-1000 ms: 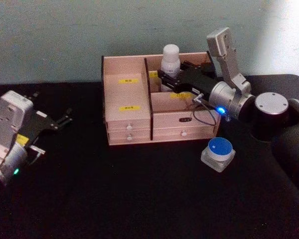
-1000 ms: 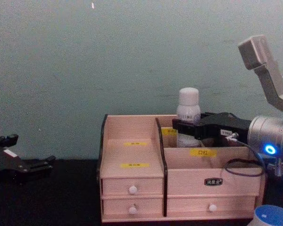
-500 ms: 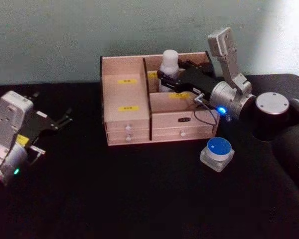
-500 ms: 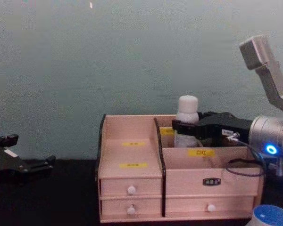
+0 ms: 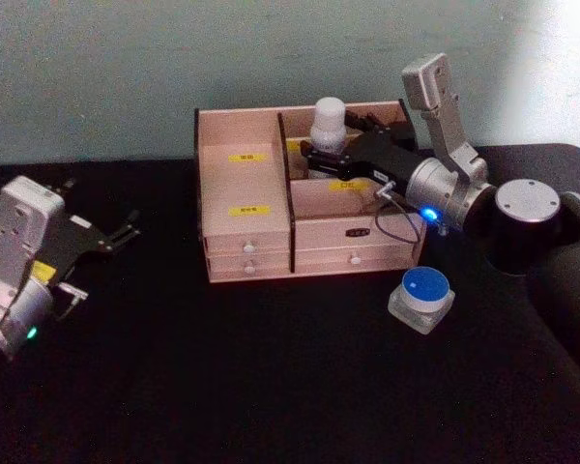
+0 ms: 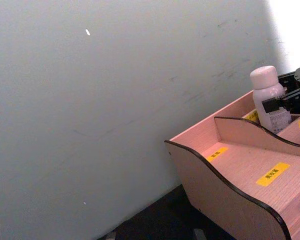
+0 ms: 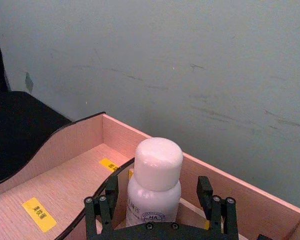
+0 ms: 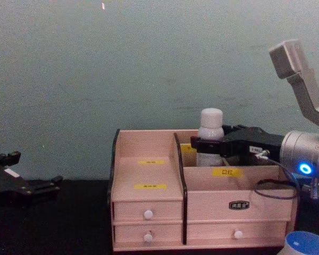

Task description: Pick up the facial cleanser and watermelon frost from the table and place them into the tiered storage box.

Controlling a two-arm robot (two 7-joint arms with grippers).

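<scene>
bottle (image 7: 154, 175) loose within right hand (image 7: 157, 201)

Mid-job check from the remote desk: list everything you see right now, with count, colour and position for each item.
tiered storage box: one, pale pinkish wood with dark edges, at the back centre of the table.
white bottle: one, white, upright in the box's rear right compartment.
blue-lidded jar: one, pale body with a blue lid, on the table in front of the box's right end.
table: one, black, under everything.
wall: one, pale grey-green, behind the box.
left gripper: one, black, parked at the table's left, apart from the box.
right gripper: one, black, reaching into the box from the right, jaws either side of the white bottle.
</scene>
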